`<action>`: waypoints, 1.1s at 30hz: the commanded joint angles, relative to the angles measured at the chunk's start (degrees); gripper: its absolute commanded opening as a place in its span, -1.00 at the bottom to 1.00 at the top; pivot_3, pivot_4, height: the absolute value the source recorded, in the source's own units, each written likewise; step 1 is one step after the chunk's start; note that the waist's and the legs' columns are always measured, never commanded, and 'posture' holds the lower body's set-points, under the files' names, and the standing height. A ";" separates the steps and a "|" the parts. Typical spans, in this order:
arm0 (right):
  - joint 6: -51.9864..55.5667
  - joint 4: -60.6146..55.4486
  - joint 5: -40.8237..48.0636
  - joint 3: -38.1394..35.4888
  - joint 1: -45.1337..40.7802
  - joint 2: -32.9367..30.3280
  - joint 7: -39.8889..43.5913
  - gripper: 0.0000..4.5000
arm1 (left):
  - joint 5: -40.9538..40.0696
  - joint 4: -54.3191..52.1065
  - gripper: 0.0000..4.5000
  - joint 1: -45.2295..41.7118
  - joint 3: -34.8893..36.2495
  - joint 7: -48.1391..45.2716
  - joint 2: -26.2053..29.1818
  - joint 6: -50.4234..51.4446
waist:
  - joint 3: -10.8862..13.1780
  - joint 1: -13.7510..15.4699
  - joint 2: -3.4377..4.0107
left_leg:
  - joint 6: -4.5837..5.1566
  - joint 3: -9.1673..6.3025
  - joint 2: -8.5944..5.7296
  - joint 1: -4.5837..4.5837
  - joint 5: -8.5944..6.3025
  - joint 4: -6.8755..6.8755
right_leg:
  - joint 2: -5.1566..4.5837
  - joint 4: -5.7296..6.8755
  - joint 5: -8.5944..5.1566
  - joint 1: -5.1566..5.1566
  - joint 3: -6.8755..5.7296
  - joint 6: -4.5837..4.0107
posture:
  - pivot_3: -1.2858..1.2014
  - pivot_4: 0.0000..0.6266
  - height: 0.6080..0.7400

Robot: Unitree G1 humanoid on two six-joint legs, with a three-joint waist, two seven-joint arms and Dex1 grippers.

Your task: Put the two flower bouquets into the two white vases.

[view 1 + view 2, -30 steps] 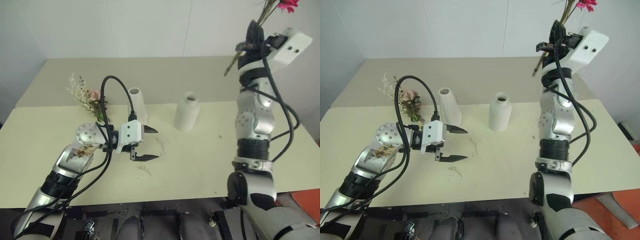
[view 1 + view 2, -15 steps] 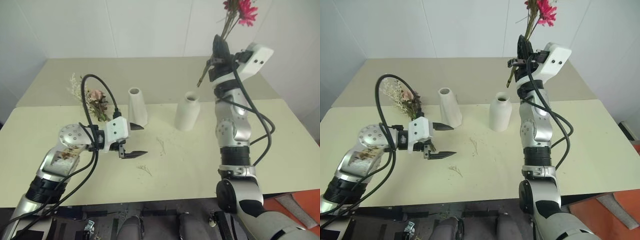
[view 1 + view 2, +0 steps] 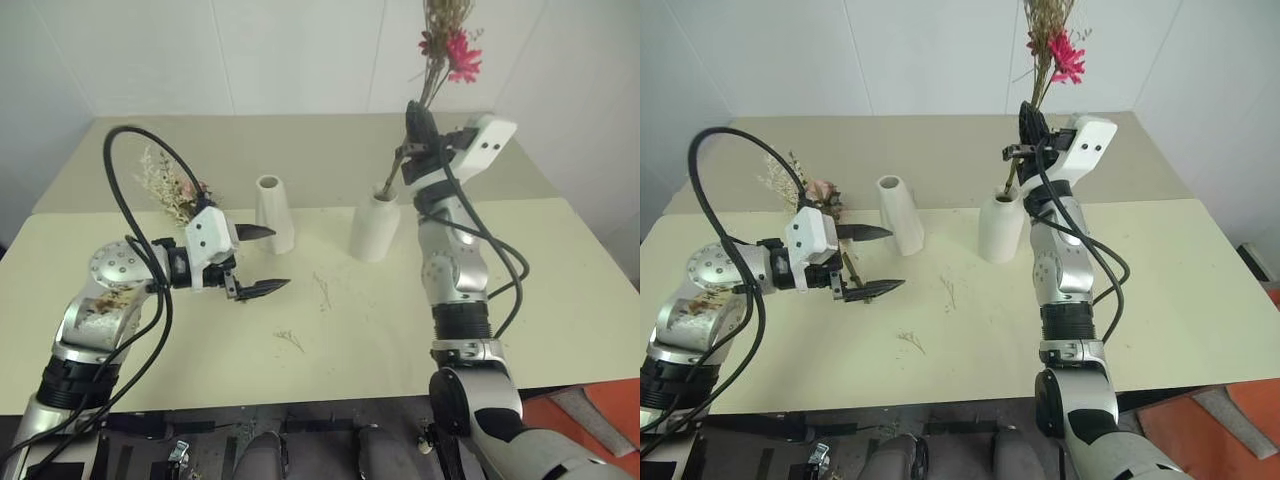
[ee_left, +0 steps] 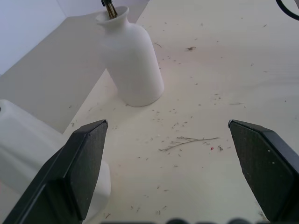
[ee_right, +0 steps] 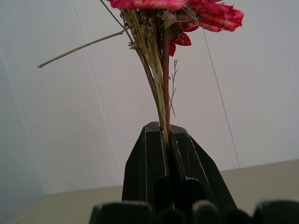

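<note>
The right gripper (image 3: 1028,128), jaws clamping the pink daisy bouquet (image 3: 1052,45), has lowered its stems into the rounded vase (image 3: 999,228); left jaws gape.

The pink daisy bouquet (image 3: 445,55) runs off the top edge of the head view, so its sprig tips are cut away, and its stem ends pass behind the neck of the bottle vase (image 3: 376,227), leaving it unclear how far they reach inside. At the left of the frame, the rose bouquet (image 3: 812,192) lies partly behind the left hand (image 3: 865,260) and its cable, so its stems are hidden. In the left wrist view, the cone vase (image 4: 37,154) is cut off by the frame's lower left edge.
</note>
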 commanded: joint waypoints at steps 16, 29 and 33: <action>-2.27 -3.00 -0.75 2.40 4.26 1.67 4.00 0.28 | -1.14 -1.91 1.00 0.83 3.14 1.22 2.69 -0.33 | 0.00 0.00 0.00 | -0.01 -0.01 0.00 0.00 0.01 0.00 | 0.00 0.00 0.00 0.00 0.00 0.00 | 0.03 -0.52 1.00; -0.63 -15.45 -2.63 5.63 16.14 2.10 3.55 0.99 | 0.11 0.77 1.00 0.94 3.02 0.57 3.45 -2.30 | 0.00 0.26 0.00 | -0.02 -0.02 -0.01 -0.02 0.01 -0.01 | -0.01 -0.01 0.00 0.00 -0.01 0.00 | 0.03 -0.52 1.00; 1.40 -20.78 -3.07 7.11 20.83 0.58 4.08 0.99 | 0.02 1.40 1.00 1.00 3.05 0.44 3.54 -2.82 | 0.00 0.24 0.00 | -0.02 -0.02 -0.01 -0.01 0.01 0.00 | 0.00 0.00 0.00 0.01 -0.01 0.00 | 0.03 -0.52 1.00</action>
